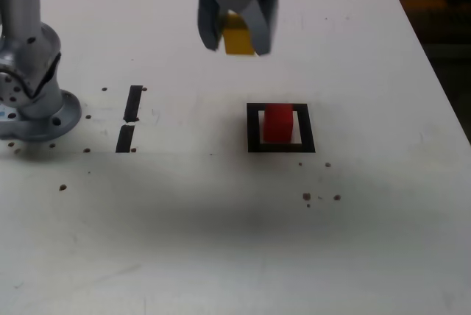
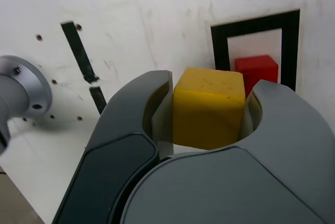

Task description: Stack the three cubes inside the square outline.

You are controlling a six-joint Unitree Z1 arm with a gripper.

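Now holding the yellow cube (image 2: 207, 116) clamped by two opposite side faces in the gripper (image 2: 214, 81), up in the air, apart from the red cube (image 1: 278, 124) inside the square outline (image 1: 254, 127). Probably light, stiff and hard to crush, perhaps a little slick on flat faces; best gripped mid-face, squarely. Roughly equal-sided, so without any clear long axis; pointing no particular way beyond flat faces set against the pads.

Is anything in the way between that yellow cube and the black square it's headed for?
Nothing visible blocks the yellow cube, held in the gripper; only the red cube sits inside the square outline.
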